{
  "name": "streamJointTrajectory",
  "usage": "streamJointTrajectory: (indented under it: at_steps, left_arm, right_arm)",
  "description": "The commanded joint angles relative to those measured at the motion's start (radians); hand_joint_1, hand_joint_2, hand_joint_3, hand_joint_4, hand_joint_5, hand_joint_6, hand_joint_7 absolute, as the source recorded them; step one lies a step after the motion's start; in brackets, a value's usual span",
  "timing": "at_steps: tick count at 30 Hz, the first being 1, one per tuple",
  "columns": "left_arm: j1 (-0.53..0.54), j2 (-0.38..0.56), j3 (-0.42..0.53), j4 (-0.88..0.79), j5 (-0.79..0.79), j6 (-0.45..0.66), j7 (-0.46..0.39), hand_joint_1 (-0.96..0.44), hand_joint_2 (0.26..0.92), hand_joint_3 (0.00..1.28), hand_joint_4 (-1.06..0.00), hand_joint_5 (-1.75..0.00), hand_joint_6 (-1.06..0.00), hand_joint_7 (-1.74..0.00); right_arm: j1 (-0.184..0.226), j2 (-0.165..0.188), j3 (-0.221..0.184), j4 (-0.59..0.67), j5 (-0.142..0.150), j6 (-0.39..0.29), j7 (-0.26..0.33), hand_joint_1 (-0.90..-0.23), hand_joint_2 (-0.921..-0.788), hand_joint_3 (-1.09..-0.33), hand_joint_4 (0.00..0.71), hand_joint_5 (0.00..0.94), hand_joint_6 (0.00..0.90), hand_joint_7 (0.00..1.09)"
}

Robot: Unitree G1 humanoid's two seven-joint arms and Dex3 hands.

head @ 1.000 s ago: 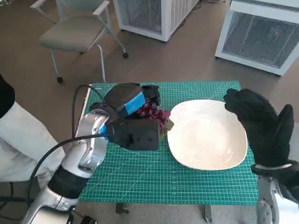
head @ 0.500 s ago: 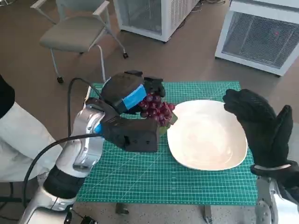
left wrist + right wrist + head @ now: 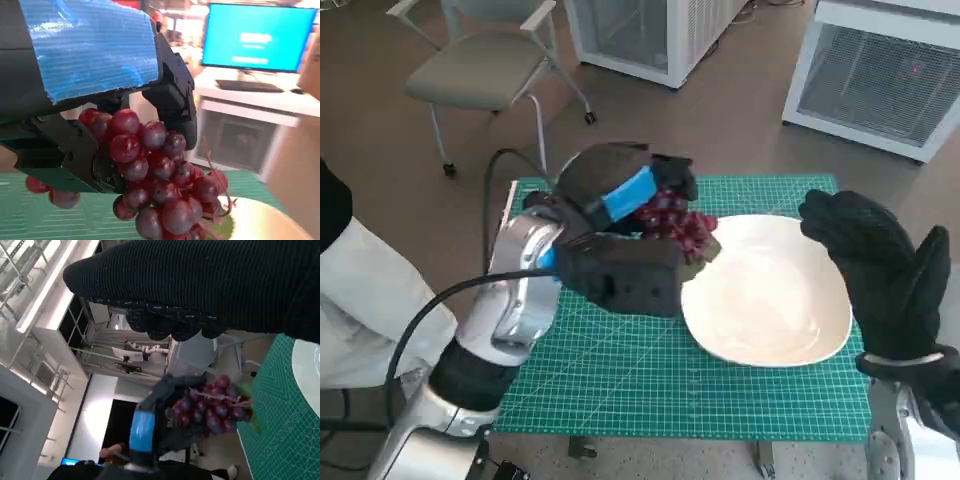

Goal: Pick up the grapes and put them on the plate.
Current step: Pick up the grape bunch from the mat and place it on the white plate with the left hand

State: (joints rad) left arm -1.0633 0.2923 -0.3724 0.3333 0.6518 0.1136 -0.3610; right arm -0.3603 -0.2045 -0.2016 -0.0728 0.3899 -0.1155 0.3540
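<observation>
My left hand [image 3: 620, 190] grips a bunch of dark red grapes [image 3: 682, 225] and holds it in the air just by the left rim of the white plate [image 3: 770, 290]. The left wrist view shows the grapes [image 3: 155, 185] hanging under the blue-taped hand [image 3: 95, 75], with black fingers [image 3: 175, 100] closed round the top of the bunch. The right wrist view shows the grapes [image 3: 212, 410] lifted off the green mat [image 3: 290, 405]. My gloved right hand [image 3: 880, 270] hovers over the plate's right rim, fingers spread, holding nothing.
The green cutting mat [image 3: 620, 370] covers the small table. A grey chair [image 3: 485, 70] stands behind at the left, white cabinets [image 3: 880, 70] at the back. A person's pale trouser leg is at the left edge.
My left hand has lifted the grapes off the mat and carried them up and to the right, toward the plate. The right hand has stayed where it was.
</observation>
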Motion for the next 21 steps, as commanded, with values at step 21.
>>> streamJointTrajectory:
  at_steps: [21]
  left_arm:
    - [-0.338, -0.242, -0.123, 0.574, 0.022, -0.268, 0.222, 0.00, 0.842, 0.29, -0.44, -1.43, -0.70, -1.13]
  right_arm:
    - [0.066, 0.006, -0.023, -0.045, -0.014, 0.000, -0.046, -0.325, -0.921, -0.596, 0.387, 0.883, 0.265, 1.02]
